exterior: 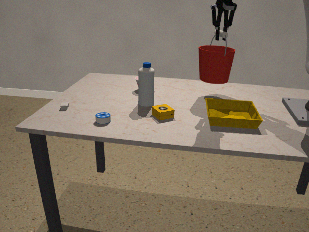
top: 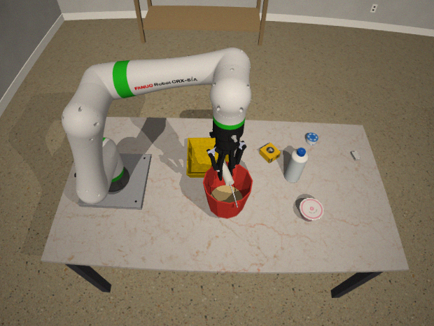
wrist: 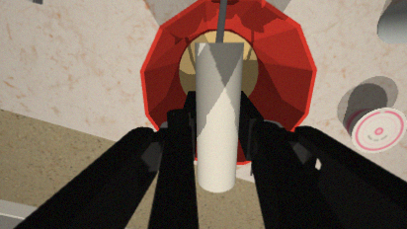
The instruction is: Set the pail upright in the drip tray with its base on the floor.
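Note:
The red pail [top: 227, 192] [exterior: 216, 64] [wrist: 286, 74] hangs upright in the air from its wire bail. My gripper [top: 224, 171] [exterior: 221, 33] [wrist: 214, 106] is shut on the white roller grip of the pail's handle [wrist: 217, 118]. The pail is high above the table. The yellow drip tray [top: 196, 157] [exterior: 252, 119] lies on the table. In the exterior view the pail hangs above and behind the tray's left end. In the top view the pail covers the tray's front right corner. The tray does not show in the wrist view.
A white bottle with a blue cap [top: 295, 164] [exterior: 146, 84] stands right of the pail, beside a small yellow box [top: 269, 152] [exterior: 162, 111]. A blue-and-white disc [top: 311, 138] [exterior: 102, 117], a pink-ringed disc [top: 311, 208] [wrist: 377, 130] and a small white block [top: 355, 154] [exterior: 64, 105] lie further off. The robot base plate [top: 140, 175] is left.

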